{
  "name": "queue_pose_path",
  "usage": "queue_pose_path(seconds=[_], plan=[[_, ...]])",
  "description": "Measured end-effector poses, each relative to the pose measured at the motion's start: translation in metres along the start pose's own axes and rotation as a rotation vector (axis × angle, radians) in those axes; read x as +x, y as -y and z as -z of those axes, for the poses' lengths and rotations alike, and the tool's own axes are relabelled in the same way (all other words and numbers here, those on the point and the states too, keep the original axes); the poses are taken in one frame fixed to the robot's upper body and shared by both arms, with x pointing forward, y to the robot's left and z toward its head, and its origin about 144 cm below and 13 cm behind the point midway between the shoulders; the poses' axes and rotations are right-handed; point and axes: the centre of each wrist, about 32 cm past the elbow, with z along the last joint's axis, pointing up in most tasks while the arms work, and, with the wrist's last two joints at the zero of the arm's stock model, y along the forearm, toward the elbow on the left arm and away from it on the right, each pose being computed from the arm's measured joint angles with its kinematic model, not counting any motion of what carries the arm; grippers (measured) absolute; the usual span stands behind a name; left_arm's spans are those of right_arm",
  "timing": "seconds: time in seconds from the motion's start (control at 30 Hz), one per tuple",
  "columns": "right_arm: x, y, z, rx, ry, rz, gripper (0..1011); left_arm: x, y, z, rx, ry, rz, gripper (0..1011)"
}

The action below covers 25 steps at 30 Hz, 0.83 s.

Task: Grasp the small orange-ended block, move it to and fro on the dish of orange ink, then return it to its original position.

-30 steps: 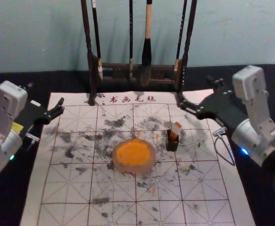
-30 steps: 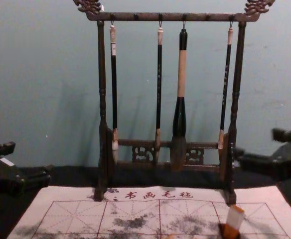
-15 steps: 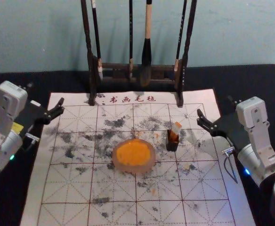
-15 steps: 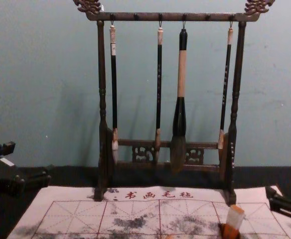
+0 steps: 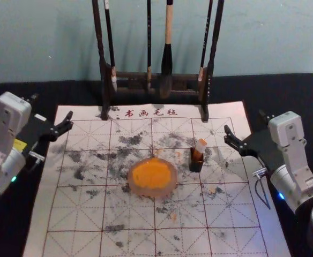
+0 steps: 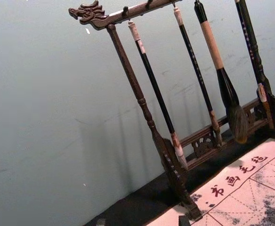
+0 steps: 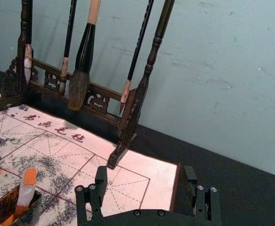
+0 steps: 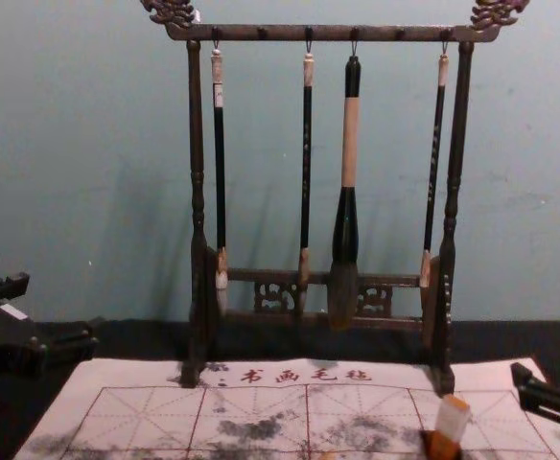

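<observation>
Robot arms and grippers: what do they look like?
Pale grey and blocky: the left arm has a yellow label and green light, the right arm a dangling cable and blue light. The left gripper and right gripper are black and two-fingered.

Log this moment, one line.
block: in dark holder | ink dish: on mat, left of holder | right claw: open, empty, right of holder | left claw: open, idle, left of dish
</observation>
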Motion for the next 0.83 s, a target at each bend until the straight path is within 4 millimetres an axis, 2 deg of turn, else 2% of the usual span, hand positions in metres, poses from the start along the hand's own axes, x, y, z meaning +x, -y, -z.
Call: queue_pose_path(seconds=[0.83], plan=[[0.0000, 0.0000, -0.0011, 0.004, 0.001, 0.000, 1002, 0.0000, 0.0000, 0.0000, 0.000, 0.000, 0.000, 1001]])
